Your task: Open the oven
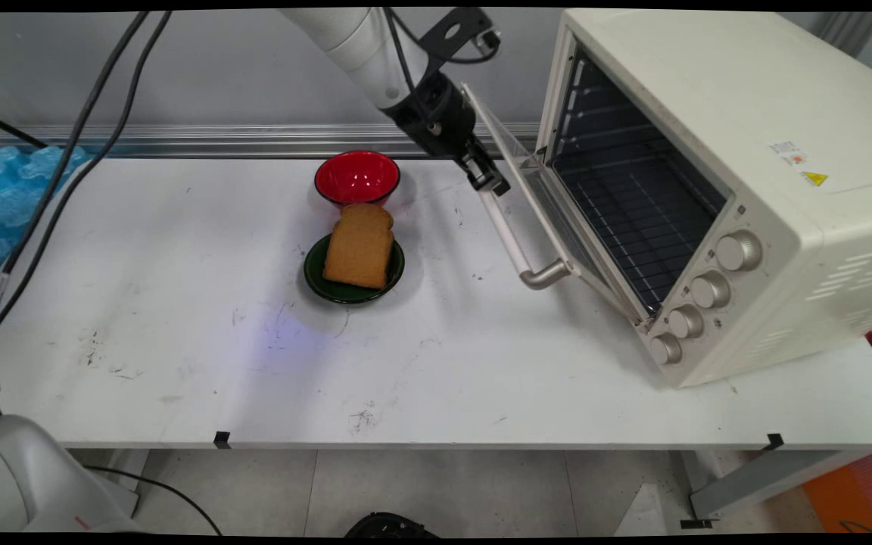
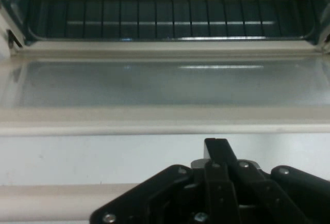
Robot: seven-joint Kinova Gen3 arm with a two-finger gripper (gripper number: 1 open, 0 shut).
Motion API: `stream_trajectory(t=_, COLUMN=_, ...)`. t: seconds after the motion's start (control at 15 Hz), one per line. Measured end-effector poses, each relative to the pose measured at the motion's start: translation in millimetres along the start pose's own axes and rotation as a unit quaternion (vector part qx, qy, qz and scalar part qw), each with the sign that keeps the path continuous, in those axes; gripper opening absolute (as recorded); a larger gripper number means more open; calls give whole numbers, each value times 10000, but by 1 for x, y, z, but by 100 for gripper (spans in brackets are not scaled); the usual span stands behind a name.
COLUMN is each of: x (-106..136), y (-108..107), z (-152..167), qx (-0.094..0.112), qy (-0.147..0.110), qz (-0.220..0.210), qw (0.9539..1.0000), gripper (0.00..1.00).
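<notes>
Overhead, the main view shows the gripper [image 1: 490,180] reaching down from the upper left to the far end of the oven door's handle [image 1: 515,246]. Its fingers sit at or against the handle bar; whether they are parted or closed, and whether they grip the bar, cannot be told. The toaster oven [image 1: 716,182] stands on the right of the white table [image 1: 179,363], its glass door [image 1: 527,189] hanging partly open and its wire rack [image 1: 633,219] visible inside. Left of the gripper, a red bowl [image 1: 356,178] sits near the table's far edge. Just in front of it, a slice of toast [image 1: 360,246] lies on a dark green plate [image 1: 315,276].

Seen from the hand, the gripper [image 2: 219,152] rises from the bottom edge, its fingers appearing close together over the pale handle bar [image 2: 154,128]. Beyond lie the glass door [image 2: 165,82] and the rack [image 2: 165,7].
</notes>
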Motion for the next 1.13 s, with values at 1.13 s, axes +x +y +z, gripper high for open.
stream_trajectory(t=1.13, x=-71, y=14, z=16, qx=73, qy=-185, qz=78, qw=9998, gripper=0)
